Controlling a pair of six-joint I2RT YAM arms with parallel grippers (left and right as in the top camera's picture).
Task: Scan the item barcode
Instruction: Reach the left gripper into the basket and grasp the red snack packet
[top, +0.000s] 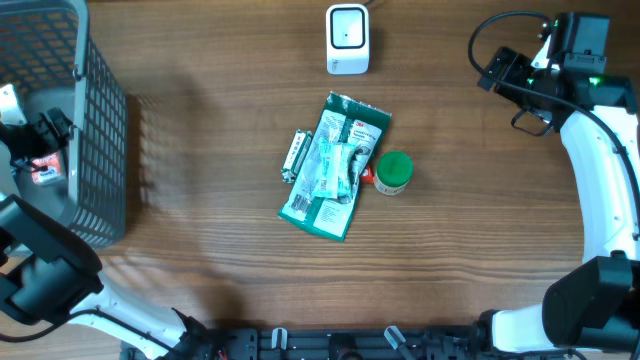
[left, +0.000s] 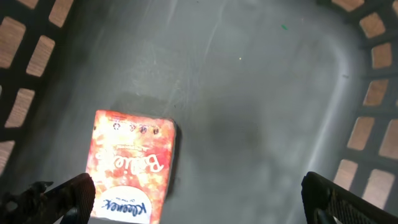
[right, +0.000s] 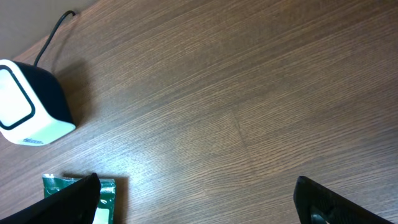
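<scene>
Left gripper (left: 199, 200) hung, jaws apart, inside one basket (top: 95, 150) above one tissue pack (left: 132, 165). Mid-table lay one green packet (top: 335, 165), one green-lidded jar (top: 393, 172) just beside it, one scanner (top: 348, 38) beyond. Right gripper (right: 199, 200) hovered over the table (right: 249, 93), jaws apart.

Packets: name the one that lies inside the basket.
The orange Kleenex tissue pack, alone on the floor of the grey basket; the green packets lie piled mid-table, outside it.

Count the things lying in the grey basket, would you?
1: an orange tissue pack lies flat on the floor of the basket, near one wall. Part of the floor is out of view, so more may be hidden.
</scene>
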